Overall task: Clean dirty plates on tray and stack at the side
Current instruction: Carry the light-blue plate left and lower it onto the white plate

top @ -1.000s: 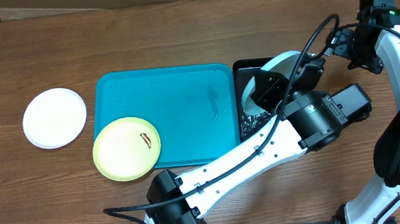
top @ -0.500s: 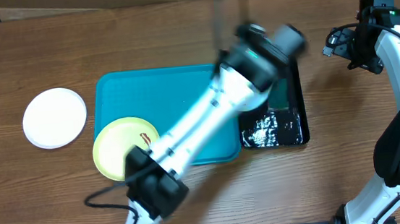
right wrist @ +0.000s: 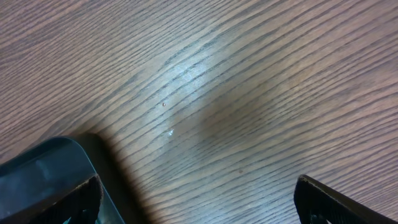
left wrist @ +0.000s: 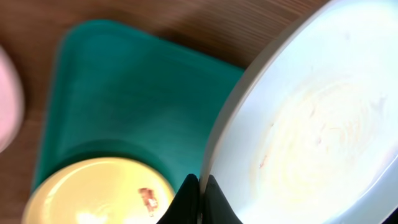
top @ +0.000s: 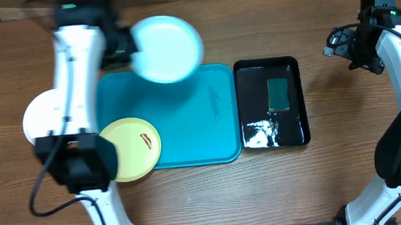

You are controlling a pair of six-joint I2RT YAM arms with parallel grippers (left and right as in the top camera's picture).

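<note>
My left gripper [top: 131, 53] is shut on the rim of the pale aqua plate [top: 169, 48], holding it in the air over the middle of the turquoise tray's back edge. In the left wrist view the black fingers [left wrist: 198, 200] pinch that plate's edge [left wrist: 311, 118], and faint streaks show on its face. The yellow-green plate [top: 127, 149] [left wrist: 93, 193] lies on the tray's front left corner, with a reddish-brown smear [left wrist: 147, 198] on it. Left of the tray, on the table, lies the white plate [top: 41, 120], partly hidden by my left arm. My right gripper [top: 340, 45] [right wrist: 199, 205] hangs open over bare wood.
A glossy black tray [top: 247, 101] stands right of the turquoise one, wet, with a green sponge [top: 279, 93] in it. Its corner [right wrist: 37, 168] shows in the right wrist view. The table's back edge runs close behind the held plate.
My left arm has swung the pale aqua plate from over the black tray across to the middle of the turquoise tray's back edge. The right arm has not moved.
</note>
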